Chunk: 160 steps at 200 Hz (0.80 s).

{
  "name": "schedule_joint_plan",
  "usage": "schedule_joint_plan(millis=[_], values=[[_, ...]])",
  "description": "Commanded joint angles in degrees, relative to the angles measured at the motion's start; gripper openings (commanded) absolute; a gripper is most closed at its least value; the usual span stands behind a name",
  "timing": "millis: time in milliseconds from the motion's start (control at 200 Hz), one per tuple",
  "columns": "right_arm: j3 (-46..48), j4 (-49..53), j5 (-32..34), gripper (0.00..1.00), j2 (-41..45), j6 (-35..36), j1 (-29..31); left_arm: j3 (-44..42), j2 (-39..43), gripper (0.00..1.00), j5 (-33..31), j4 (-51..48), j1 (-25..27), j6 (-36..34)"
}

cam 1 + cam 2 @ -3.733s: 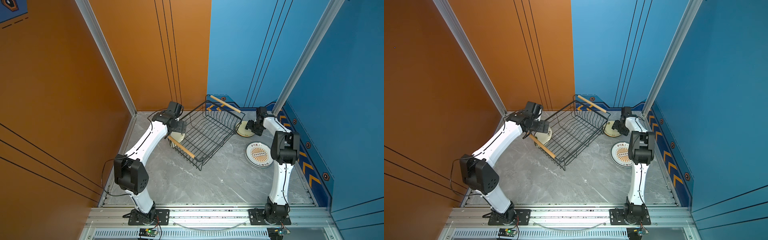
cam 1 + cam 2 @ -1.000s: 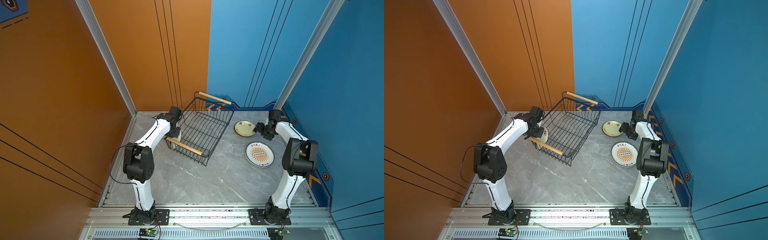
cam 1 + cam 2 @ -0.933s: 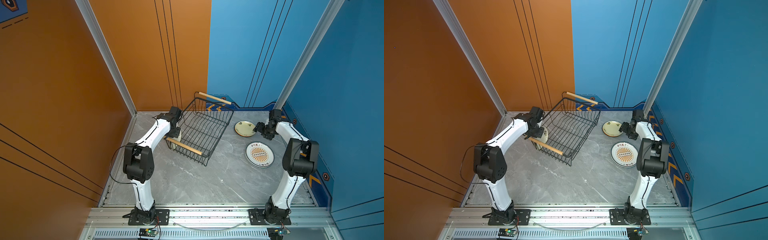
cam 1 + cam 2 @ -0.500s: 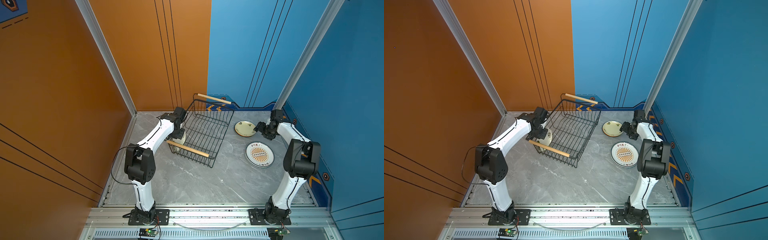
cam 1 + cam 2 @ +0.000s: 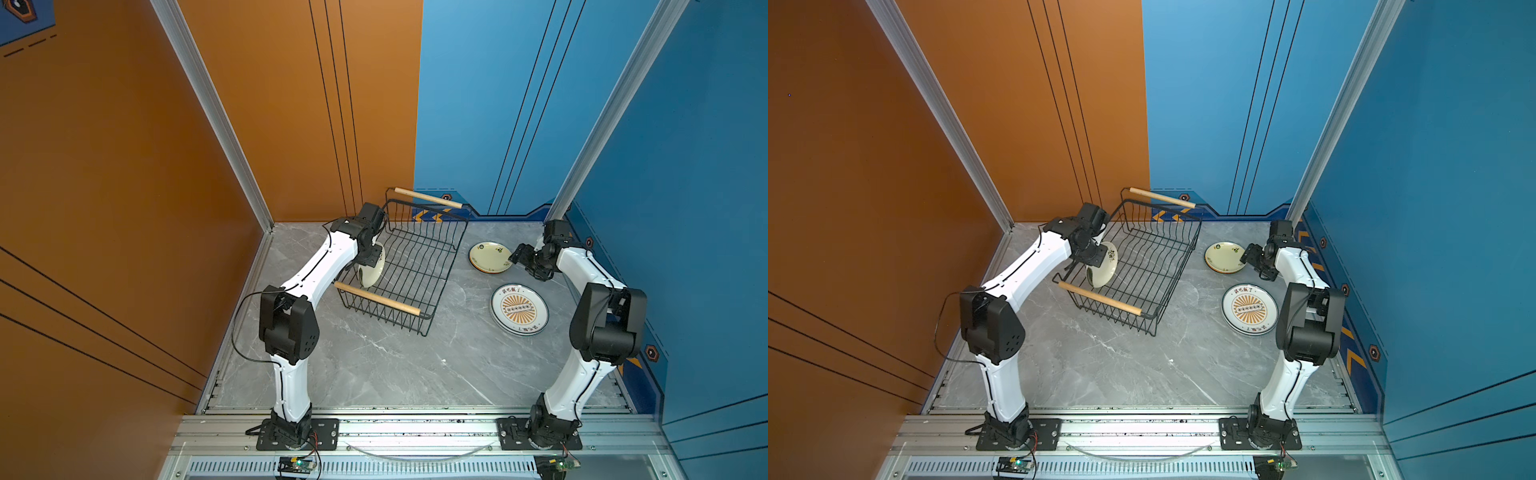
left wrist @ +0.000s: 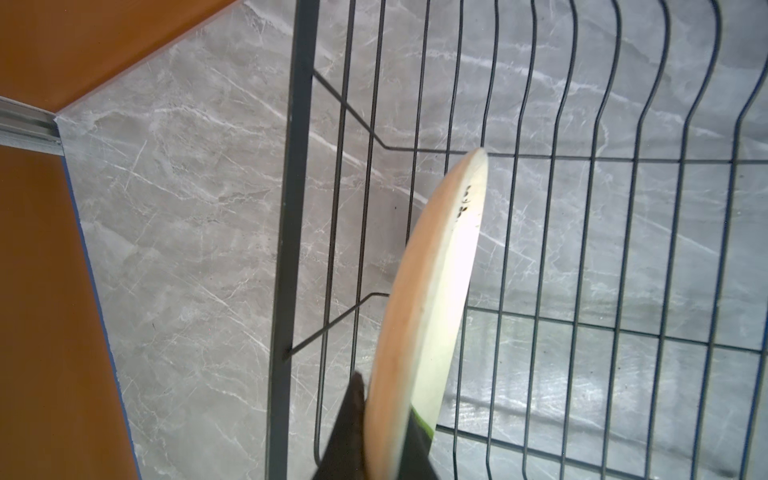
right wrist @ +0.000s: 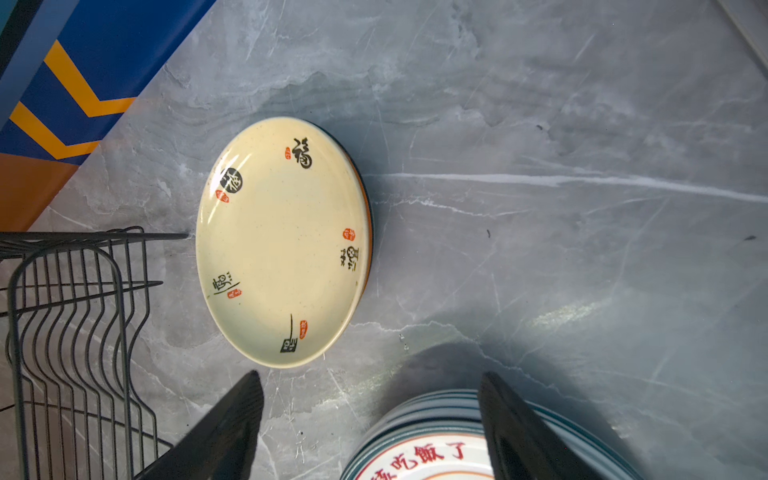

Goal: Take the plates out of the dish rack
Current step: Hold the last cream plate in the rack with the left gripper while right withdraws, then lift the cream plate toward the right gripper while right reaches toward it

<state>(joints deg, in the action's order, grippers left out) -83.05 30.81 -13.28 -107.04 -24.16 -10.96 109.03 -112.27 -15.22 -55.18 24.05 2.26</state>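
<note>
Left hand [image 5: 368, 257] is clamped on the rim of a cream plate [image 5: 371, 272]; in the left wrist view the two fingers [image 6: 353, 428] are seen pinching the plate's edge [image 6: 432, 291]. The plate is held on edge, tilted, inside the dish rack [image 5: 451, 266] at its left side, near the closer wooden handle [image 5: 376, 298]. Whether it touches the wires cannot be told. No other plate is seen in the rack. Right hand [image 7: 370, 374] is held with fingers apart and empty, just beside a second cream plate [image 7: 282, 241] with dark characters, stacked on others on the bench [image 5: 374, 365]. A sunburst plate [image 5: 518, 309] tops a separate stack nearby, right of the rack.
</note>
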Motion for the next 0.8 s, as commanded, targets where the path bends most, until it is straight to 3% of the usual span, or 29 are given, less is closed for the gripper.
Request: schedule_joint_plan(millis=[0,220,426,606,796], values=[[1.68,-1.00,1.62,0.80,3.43,-0.97,-0.61,4.74,0.15,0.00,-1.60,-0.33,1.90,1.83],[6.38,-3.02,1.02,0.81,9.90,-2.10,-0.76,11.12,1.03,0.00,1.10,-0.37,4.28,7.70],[12.54,-8.00,-10.60,0.81,19.13,-6.26,-1.34,13.06,3.17,0.00,8.65,1.39,5.97,16.77],[17.86,-17.38,-24.79,0.78,25.38,-14.11,1.10,6.16,8.40,0.00,19.78,14.24,6.75,24.31],[22.97,-33.18,-29.12,0.76,28.63,-26.88,7.40,-2.23,12.07,0.00,27.17,28.47,7.35,33.59]])
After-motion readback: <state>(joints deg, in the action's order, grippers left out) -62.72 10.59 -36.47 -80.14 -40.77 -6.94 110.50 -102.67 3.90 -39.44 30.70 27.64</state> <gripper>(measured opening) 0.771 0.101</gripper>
